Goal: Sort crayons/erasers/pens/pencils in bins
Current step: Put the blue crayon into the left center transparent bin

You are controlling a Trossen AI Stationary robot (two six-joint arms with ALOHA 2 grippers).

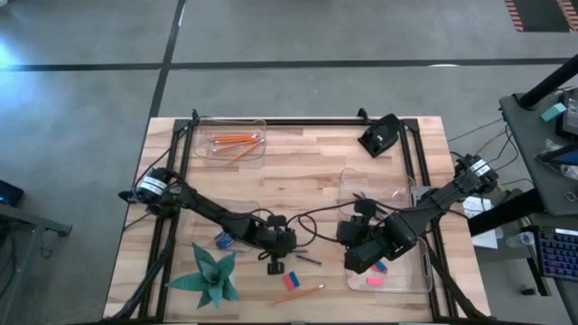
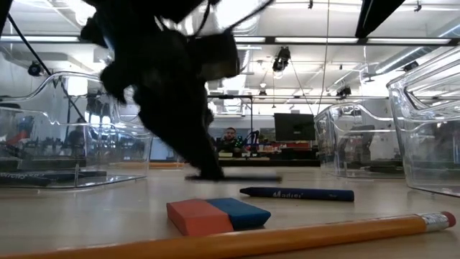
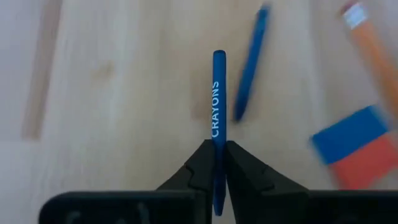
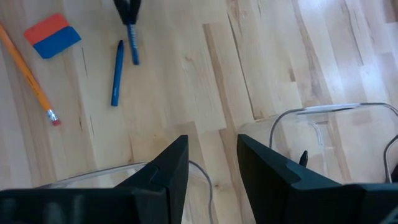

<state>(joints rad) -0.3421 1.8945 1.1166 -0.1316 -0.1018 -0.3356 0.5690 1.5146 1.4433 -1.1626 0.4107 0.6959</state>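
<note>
Blue crayon [image 3: 217,99] lies pinched between the closed fingers of the left gripper [image 3: 216,163] at mid-table, its long axis running straight out from the fingertips. A second blue stick [image 3: 250,62] lies just beside it. Right gripper [image 4: 212,163] waits part-open over a clear bin [image 1: 411,284], farther off.
</note>
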